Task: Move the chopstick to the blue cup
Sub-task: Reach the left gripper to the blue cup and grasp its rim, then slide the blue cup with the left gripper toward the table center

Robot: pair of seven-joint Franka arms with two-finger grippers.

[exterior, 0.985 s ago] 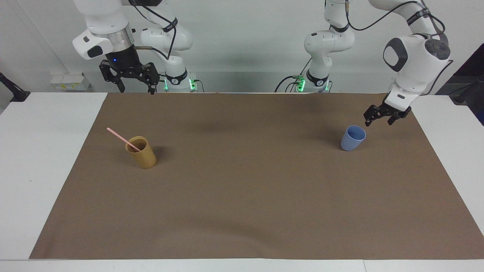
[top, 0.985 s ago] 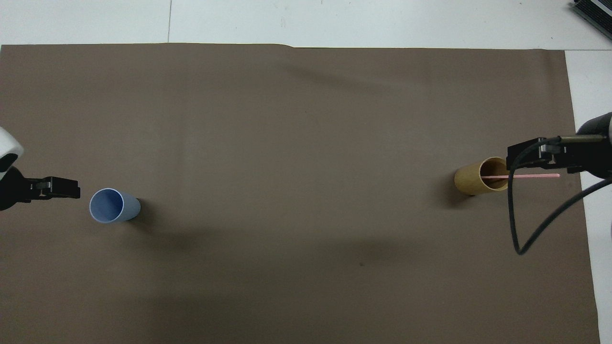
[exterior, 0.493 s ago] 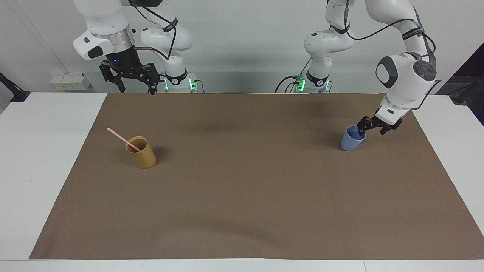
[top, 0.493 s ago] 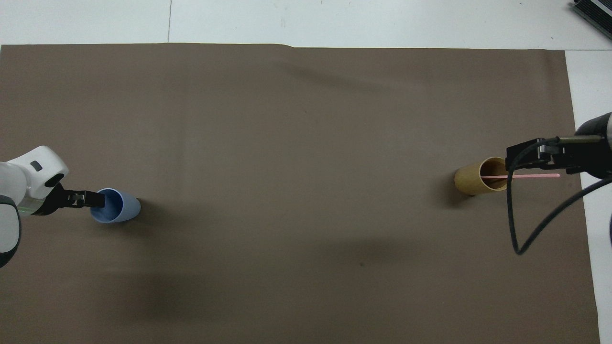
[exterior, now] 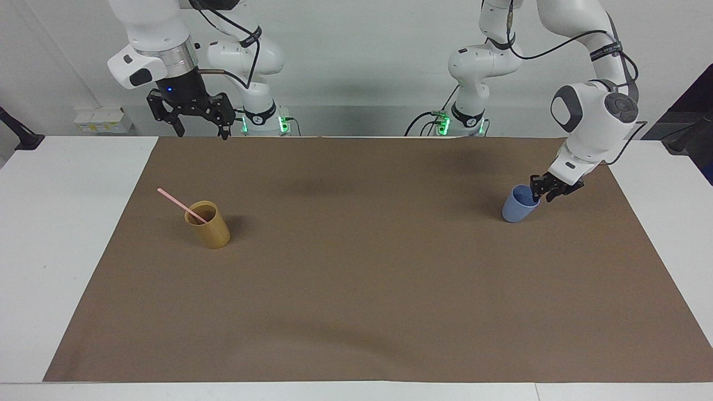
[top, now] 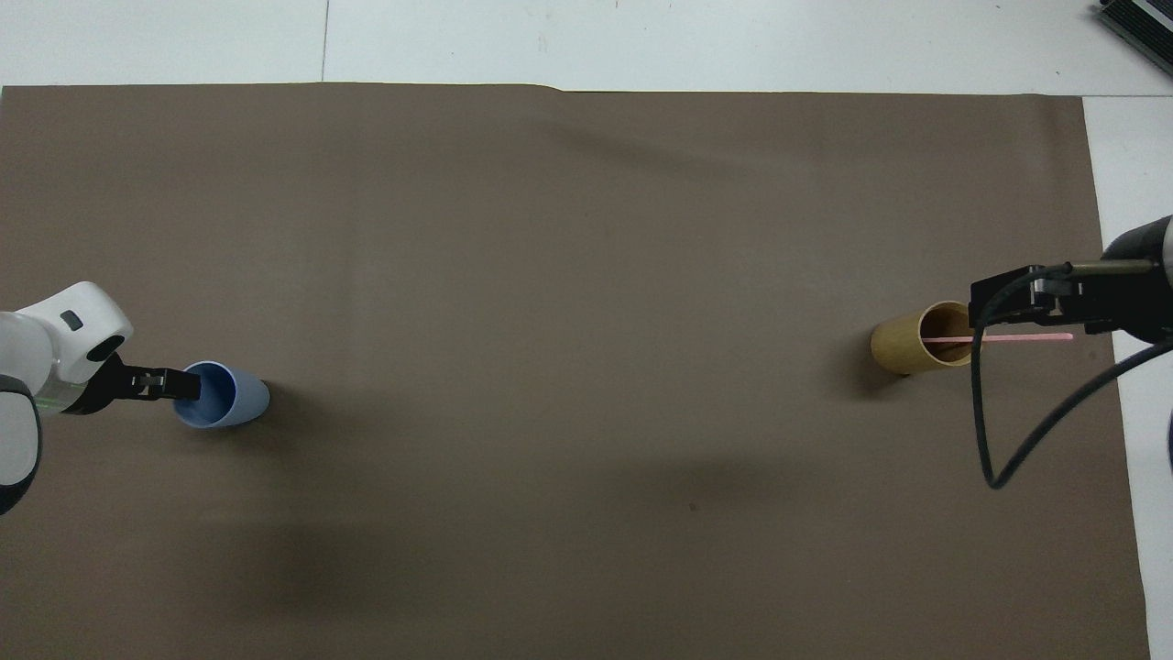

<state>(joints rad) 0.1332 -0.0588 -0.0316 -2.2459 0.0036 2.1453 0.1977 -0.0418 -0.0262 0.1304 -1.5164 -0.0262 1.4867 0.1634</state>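
Right end effector [exterior: 200, 131] hangs open, waiting above the brown mat's [exterior: 362, 267] robot-side edge. Left end effector [exterior: 538, 196] pinches the blue cup's [exterior: 518, 207] rim. The chopstick [exterior: 181, 204] leans in the tan cup [exterior: 210, 227], toward the right arm's end of the counter [exterior: 55, 234].

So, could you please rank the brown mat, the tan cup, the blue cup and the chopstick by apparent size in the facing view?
1. Brown mat, by far the largest.
2. Tan cup.
3. Blue cup, slightly smaller than the tan cup.
4. Chopstick: longest of the three small things, but thinnest.
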